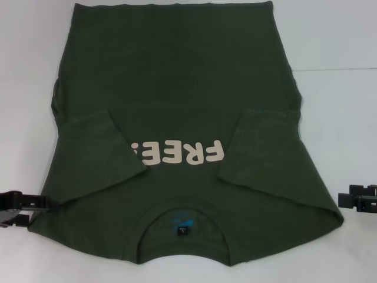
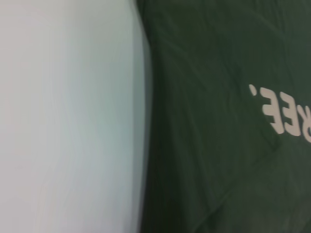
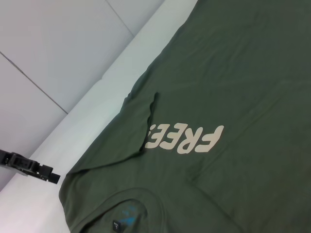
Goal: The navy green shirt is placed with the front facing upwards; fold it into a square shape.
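Though partly sleeve-covered — shirt (image 1: pixel 177 88) lettering (image 1: pixel 177 154)

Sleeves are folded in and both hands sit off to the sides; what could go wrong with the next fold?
The shirt spreads wide near the collar, so a square may come out lopsided. The left sleeve and right sleeve lie loose and may flip open. The left hand and right hand start beyond the shoulders.

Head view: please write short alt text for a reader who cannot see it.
A navy green shirt lies front up on a white table, both sleeves folded inward over the chest, partly covering cream "FREE!" lettering. The left tool and right tool sit at the shoulders.
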Robot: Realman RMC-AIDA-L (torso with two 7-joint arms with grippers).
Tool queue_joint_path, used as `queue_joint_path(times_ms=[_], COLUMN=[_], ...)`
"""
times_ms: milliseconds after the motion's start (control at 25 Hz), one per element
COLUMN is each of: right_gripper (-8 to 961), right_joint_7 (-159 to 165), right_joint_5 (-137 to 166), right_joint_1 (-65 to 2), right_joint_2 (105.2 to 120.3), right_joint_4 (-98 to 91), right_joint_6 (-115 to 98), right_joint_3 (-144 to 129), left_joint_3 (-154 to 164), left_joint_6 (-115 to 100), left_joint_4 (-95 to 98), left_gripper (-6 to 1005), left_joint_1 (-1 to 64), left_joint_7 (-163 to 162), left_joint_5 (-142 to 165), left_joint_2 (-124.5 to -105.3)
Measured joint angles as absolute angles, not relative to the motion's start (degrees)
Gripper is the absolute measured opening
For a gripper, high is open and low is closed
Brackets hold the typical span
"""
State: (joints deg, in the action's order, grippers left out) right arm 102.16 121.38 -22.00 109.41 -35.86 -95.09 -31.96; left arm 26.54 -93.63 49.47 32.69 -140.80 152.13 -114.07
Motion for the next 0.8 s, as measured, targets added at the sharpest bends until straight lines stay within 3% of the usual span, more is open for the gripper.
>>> queue_joint_path(times_ms=[800], right_gripper=[868], right_joint_7=[102.5], right_joint_5=[121.4], right_joint_1=[-23.1], right_joint_2=[109.42], right_joint_4=[-35.9], right_joint_6=[-94.4], right_joint_3=[-32.4], left_joint_3=[26.5], left_joint_6=[-91.7], left_joint_4=[47.8], left_gripper=[949], left_joint_1=[33.1], left_joint_7=[-140.9], left_joint_5=[153.0], left_joint_2=[-114.06])
